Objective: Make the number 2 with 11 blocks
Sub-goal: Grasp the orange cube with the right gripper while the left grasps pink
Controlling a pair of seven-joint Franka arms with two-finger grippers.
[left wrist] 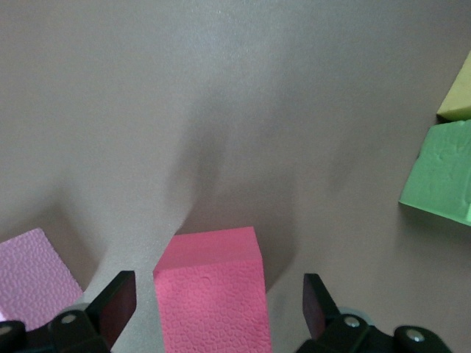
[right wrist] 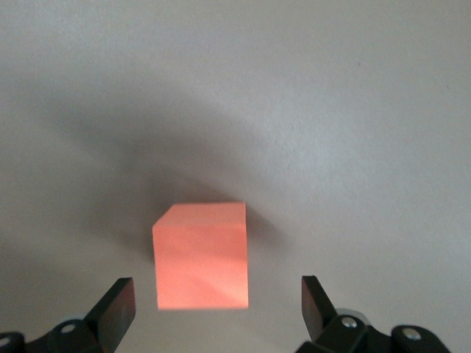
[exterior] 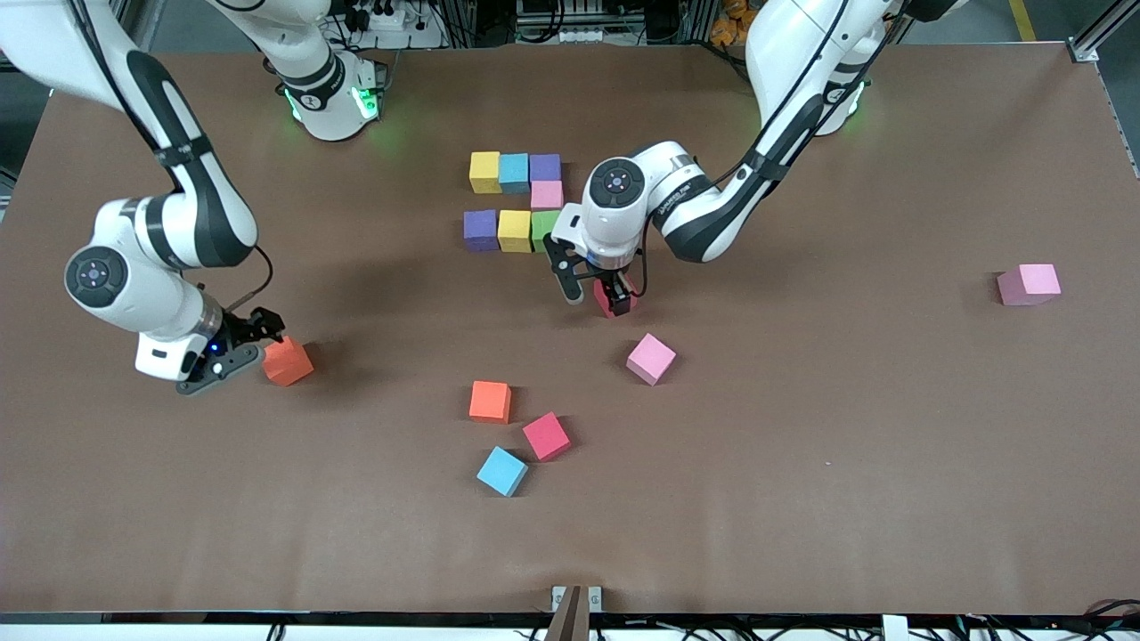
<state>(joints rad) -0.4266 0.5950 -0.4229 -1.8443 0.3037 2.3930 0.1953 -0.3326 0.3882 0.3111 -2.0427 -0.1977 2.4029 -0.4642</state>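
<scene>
Blocks for the digit sit in a partial build near the middle of the brown tabletop, toward the robots' edge: I see a top row of yellow foam cube, light blue foam cube and purple foam cube, a pink foam cube just under the purple one, then a row of a second purple cube, a second yellow cube and a green foam cube, all touching their neighbours. My left gripper is still above the table just beside the green cube, on the front camera's side of it, fingers spread wide over a red foam cube and not pressing on it. Nearer the front camera lie a loose pink cube, an orange foam cube, a second red cube and a second light blue cube. One more pink cube rests well apart, toward the left arm's end of the tabletop. At the right arm's end, my right gripper is still well above a second orange cube, its fingers wide open and holding nothing, with the cube lying below the fingertips.
</scene>
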